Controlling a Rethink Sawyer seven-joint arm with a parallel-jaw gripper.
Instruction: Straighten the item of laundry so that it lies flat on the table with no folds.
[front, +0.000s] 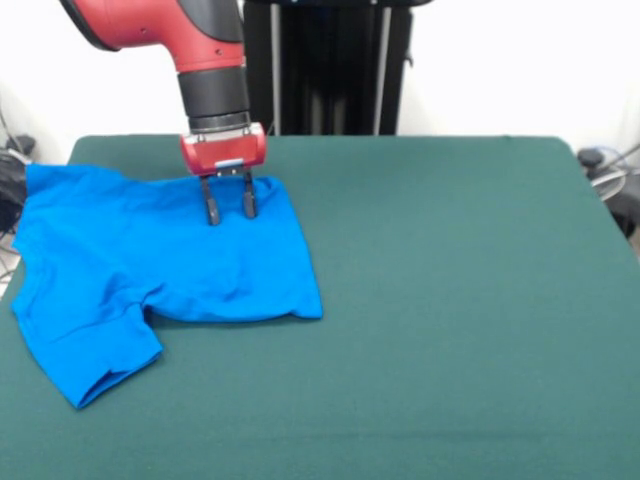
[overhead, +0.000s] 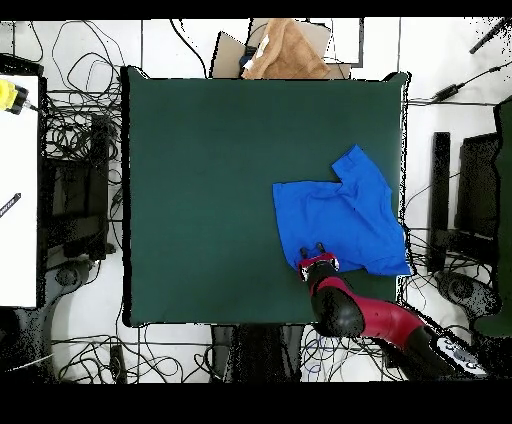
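The green tabletop (front: 470, 300) carried the blue T-shirt (front: 150, 265) at one side edge, plain side up, a sleeve folded out. The end effector (front: 230, 210) stood over its far hem, fingers apart and empty. A good grasp would pinch that hem edge and drag outward, low.

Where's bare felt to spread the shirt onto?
In the front view, the table is bare from the shirt's right hem to the right edge, and along the near edge. The left side is crowded: the shirt reaches the left edge, with the open pincer over it.
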